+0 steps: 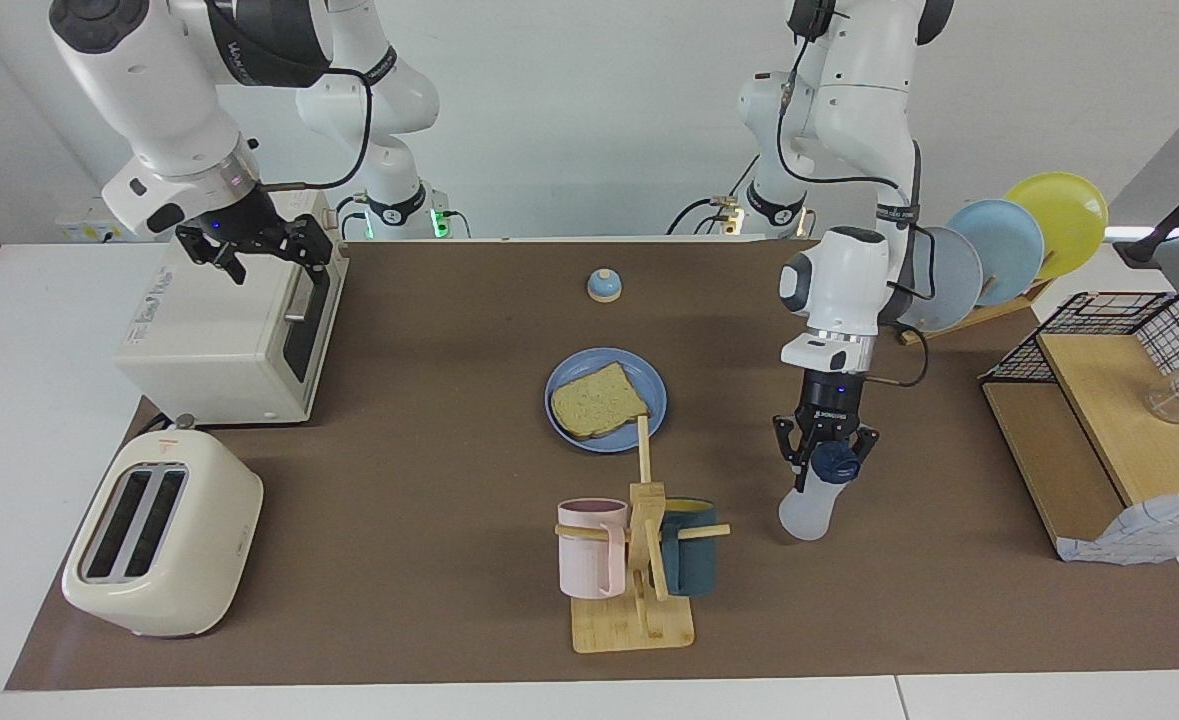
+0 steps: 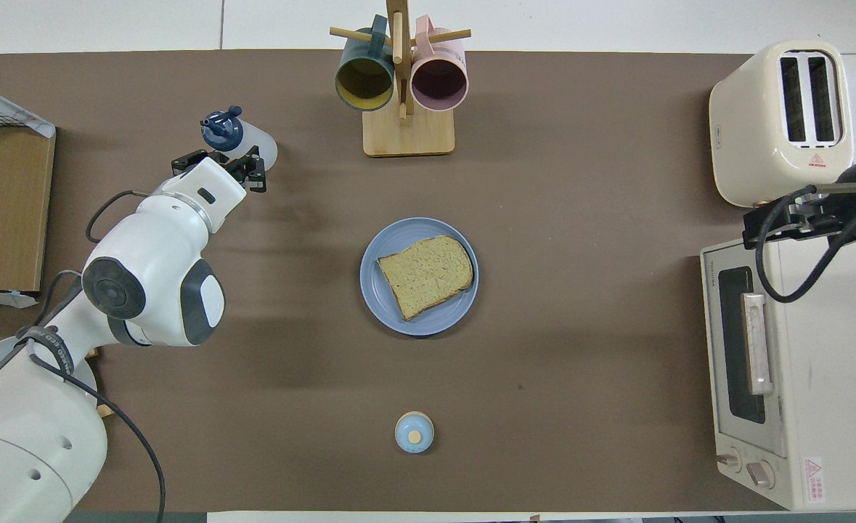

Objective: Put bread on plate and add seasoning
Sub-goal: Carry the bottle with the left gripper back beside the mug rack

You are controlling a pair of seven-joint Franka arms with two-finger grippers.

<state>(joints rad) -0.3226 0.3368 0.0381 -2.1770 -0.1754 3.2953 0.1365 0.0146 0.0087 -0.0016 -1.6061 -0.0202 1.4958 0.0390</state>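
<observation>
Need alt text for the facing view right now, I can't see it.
The left gripper holds the seasoning bottle by its cap, over the mat beside the mug rack. The bread lies on the blue plate. The right gripper waits, open, above the toaster oven.
</observation>
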